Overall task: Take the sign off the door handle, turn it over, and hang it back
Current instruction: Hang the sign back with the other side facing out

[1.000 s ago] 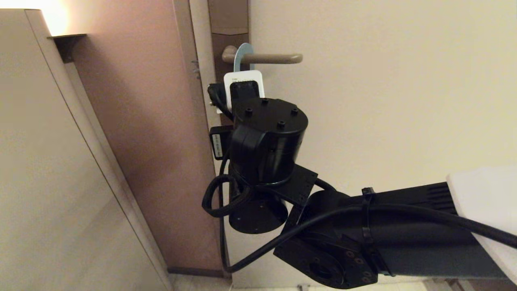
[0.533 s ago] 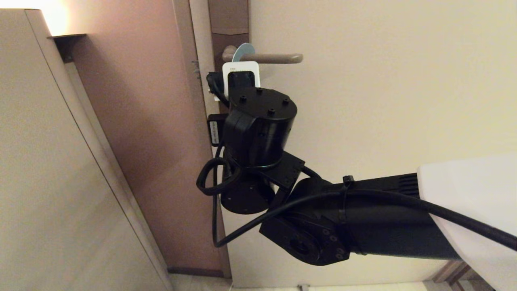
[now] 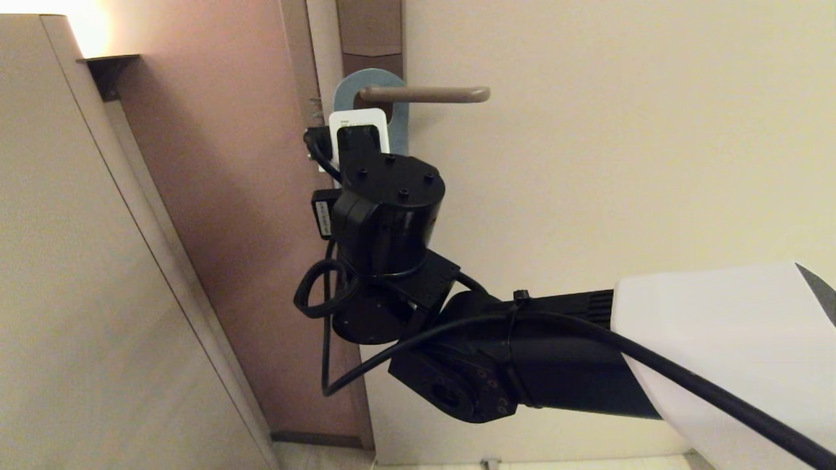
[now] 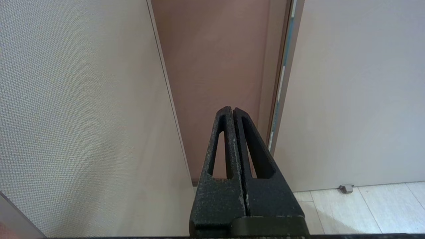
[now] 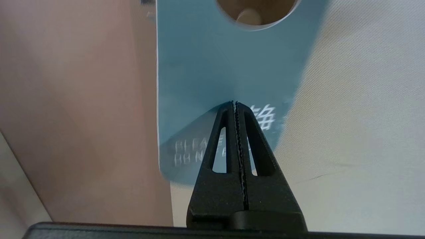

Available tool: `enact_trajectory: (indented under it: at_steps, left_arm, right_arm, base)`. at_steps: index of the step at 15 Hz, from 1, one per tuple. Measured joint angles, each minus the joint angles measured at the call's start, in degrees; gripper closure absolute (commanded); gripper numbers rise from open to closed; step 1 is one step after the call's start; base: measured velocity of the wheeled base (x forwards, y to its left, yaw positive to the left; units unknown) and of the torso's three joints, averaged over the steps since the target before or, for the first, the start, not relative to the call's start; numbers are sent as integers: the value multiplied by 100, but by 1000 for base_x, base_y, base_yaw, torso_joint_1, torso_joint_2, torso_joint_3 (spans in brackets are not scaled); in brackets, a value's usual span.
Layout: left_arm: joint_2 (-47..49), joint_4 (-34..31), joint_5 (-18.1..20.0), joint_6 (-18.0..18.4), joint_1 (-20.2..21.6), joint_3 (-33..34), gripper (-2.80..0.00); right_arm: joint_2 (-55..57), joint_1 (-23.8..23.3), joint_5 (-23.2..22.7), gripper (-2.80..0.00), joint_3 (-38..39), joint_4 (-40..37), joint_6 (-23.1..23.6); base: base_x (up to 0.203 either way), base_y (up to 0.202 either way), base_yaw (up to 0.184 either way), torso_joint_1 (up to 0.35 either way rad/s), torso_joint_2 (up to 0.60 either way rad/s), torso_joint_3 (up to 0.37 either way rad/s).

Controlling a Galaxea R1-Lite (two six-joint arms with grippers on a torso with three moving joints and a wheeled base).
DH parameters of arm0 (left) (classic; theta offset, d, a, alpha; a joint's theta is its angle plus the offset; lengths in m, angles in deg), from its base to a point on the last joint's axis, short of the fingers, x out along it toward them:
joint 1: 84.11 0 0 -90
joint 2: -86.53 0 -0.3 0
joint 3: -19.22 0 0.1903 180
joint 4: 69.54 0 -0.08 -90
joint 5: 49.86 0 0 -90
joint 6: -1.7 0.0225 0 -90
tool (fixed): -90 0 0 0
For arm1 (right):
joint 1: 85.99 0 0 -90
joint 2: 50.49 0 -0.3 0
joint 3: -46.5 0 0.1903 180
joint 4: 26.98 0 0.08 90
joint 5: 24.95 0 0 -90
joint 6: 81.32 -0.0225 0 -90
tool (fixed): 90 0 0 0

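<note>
The right gripper (image 5: 234,103), jaws pressed together in front of the sign (image 5: 212,69), sits at the door handle's (image 3: 424,94) 7 o'clock.

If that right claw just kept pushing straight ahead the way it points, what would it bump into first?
Most likely the sign: the shut right gripper points at its teal-blue face, tips at or nearly on it. Whether they touch I cannot tell.

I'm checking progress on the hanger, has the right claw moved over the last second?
Yes. The right claw, pointing at the sign, went up and left, closer to the door handle.
</note>
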Motion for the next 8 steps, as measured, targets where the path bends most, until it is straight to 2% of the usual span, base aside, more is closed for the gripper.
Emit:
enact_trajectory:
  at_steps: [3, 8]
  left_arm:
    - [0, 0, -2, -2, 0, 0, 0]
    - [0, 0, -3, -2, 0, 0, 0]
  right_arm:
    - [92, 2, -107, 0, -40, -6, 0]
    - [310, -37, -670, 0, -478, -38, 250]
  base:
    - [0, 0, 0, 0, 0, 0]
    - [0, 0, 0, 0, 0, 0]
